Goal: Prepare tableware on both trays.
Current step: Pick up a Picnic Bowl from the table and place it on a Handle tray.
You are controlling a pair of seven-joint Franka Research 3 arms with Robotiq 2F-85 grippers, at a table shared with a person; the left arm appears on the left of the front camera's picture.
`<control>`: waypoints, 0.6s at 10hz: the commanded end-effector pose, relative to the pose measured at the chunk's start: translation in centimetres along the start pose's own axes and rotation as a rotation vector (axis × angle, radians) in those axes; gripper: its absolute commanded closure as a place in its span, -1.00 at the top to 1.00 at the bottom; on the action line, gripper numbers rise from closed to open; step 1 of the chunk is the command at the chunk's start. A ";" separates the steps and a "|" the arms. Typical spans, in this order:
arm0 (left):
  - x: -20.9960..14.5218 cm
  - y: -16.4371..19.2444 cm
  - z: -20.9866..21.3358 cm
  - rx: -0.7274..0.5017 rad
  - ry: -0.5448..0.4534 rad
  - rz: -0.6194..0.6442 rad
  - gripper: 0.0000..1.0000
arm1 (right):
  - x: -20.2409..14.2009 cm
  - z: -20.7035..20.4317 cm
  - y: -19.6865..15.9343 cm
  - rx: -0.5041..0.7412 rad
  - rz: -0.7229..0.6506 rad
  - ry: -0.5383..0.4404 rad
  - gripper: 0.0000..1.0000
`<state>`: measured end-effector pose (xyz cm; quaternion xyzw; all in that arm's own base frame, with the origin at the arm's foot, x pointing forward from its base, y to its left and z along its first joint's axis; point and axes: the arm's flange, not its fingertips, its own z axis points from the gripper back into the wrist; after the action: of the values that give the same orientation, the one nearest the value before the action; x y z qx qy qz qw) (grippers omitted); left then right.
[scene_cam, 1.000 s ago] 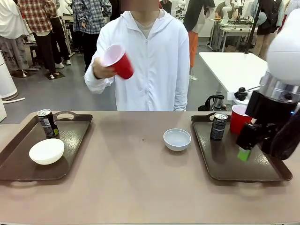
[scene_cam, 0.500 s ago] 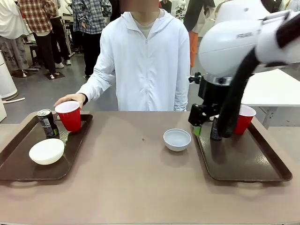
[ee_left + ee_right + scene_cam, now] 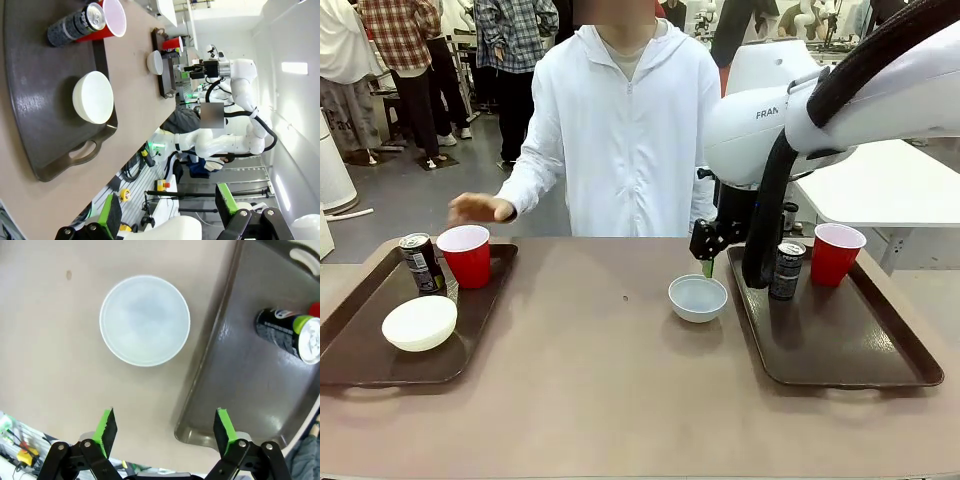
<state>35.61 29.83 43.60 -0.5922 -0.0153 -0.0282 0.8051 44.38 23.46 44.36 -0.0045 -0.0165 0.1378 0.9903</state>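
Left dark brown rectangular plastic tray [image 3: 365, 372] complete: cream-white bowl [image 3: 419, 323], small dark can [image 3: 421, 263], red plastic cup [image 3: 467, 256]. Right tray [image 3: 840, 355] short of pale grey-blue bowl [image 3: 698, 297], on table [image 3: 600, 400] at its 9 o'clock. Right gripper [image 3: 165, 424] spread wide above it; left gripper [image 3: 167, 210] wide, empty.

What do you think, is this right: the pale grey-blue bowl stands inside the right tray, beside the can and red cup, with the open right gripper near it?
No. The pale grey-blue bowl stands on the table beside the right tray, outside its rim; the right wrist view shows this. The can and red cup are in that tray, and the open right gripper is near the bowl.
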 end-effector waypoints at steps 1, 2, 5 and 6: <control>-0.3 -0.2 0.0 0.018 0.003 0.009 1.00 | -0.5 0.3 0.0 -0.016 0.009 0.007 1.00; -0.3 -0.2 0.0 0.018 0.003 0.009 1.00 | -0.5 0.3 0.0 -0.016 0.009 0.007 1.00; -0.3 -0.2 0.0 0.018 0.003 0.009 1.00 | -0.1 0.1 0.1 -0.005 0.006 0.003 1.00; -0.3 -0.2 0.0 0.018 0.003 0.009 1.00 | 0.8 -1.4 -0.1 0.028 -0.033 -0.021 1.00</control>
<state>35.61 29.83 43.61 -0.5922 -0.0153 -0.0282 0.8051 44.45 23.50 44.25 -0.0044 -0.0173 0.1384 0.9902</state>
